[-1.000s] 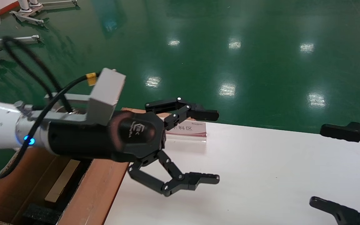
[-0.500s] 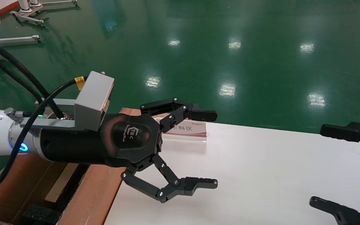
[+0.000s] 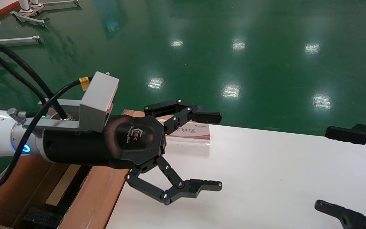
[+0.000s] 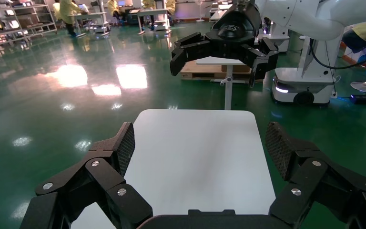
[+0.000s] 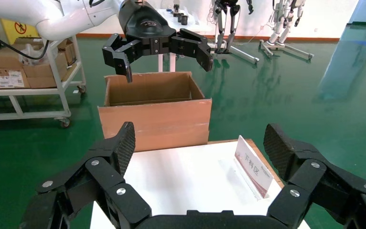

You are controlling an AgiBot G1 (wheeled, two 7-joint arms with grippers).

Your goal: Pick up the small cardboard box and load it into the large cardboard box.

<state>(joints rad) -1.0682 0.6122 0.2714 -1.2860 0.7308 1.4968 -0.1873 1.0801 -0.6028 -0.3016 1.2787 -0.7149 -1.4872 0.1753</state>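
Note:
My left gripper [image 3: 218,151] is open and empty, held above the white table [image 3: 265,178] just past the rim of the large cardboard box [image 3: 97,197]. The right wrist view shows this gripper [image 5: 167,69] hovering above the open large cardboard box [image 5: 155,119]. A pale tan edge [image 3: 62,184] and black foam [image 3: 40,218] lie inside the large box; I cannot tell whether the tan edge is the small cardboard box. No small box shows on the table. My right gripper [image 3: 324,168] is open and empty at the table's right end.
A slanted sign with a red band [image 3: 191,132] stands on the table's far edge behind the left gripper, and also shows in the right wrist view [image 5: 253,166]. Green floor surrounds the table. A cart with cartons [image 5: 28,71] stands beyond the large box.
My left gripper has barely moved and stays open and empty. The right arm has not moved.

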